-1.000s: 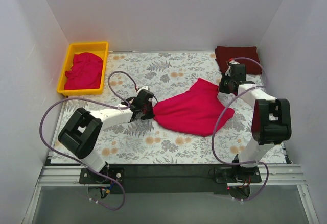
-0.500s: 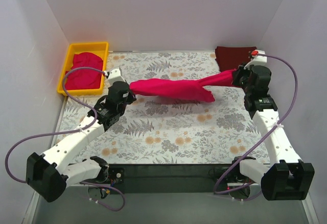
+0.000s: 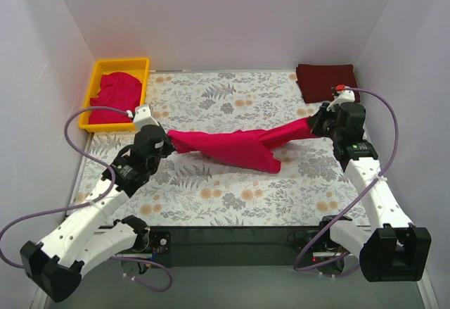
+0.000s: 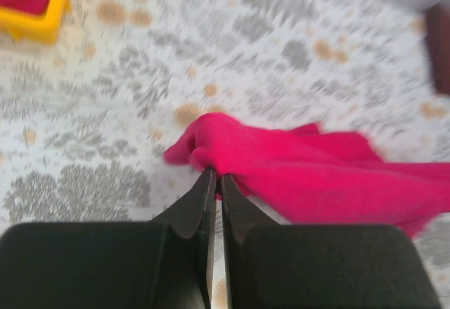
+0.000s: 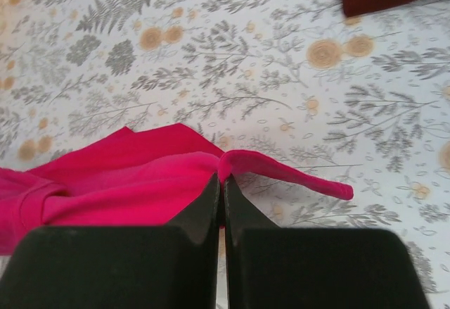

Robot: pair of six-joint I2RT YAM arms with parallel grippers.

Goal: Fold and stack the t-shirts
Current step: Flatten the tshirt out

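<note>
A crimson-pink t-shirt [image 3: 235, 146] hangs stretched between both arms over the middle of the floral table. My left gripper [image 3: 169, 140] is shut on its left end, where the cloth [image 4: 295, 165] bunches at the fingertips [image 4: 216, 177]. At the shirt's right end my right gripper [image 3: 314, 124] is shut on a fold of the cloth [image 5: 140, 182], which pokes out beyond the tips [image 5: 222, 181]. More crimson-pink t-shirts [image 3: 114, 95] lie heaped in the yellow tray. A folded dark maroon t-shirt [image 3: 325, 79] lies at the back right corner.
The yellow tray [image 3: 93, 87] stands at the back left corner of the floral tablecloth [image 3: 232, 196]. White walls close in the left, back and right sides. Purple cables loop beside both arms.
Both grippers have risen with the stretched shirt between them. A second ago the shirt lay spread flat on the table with the arms low beside it.
</note>
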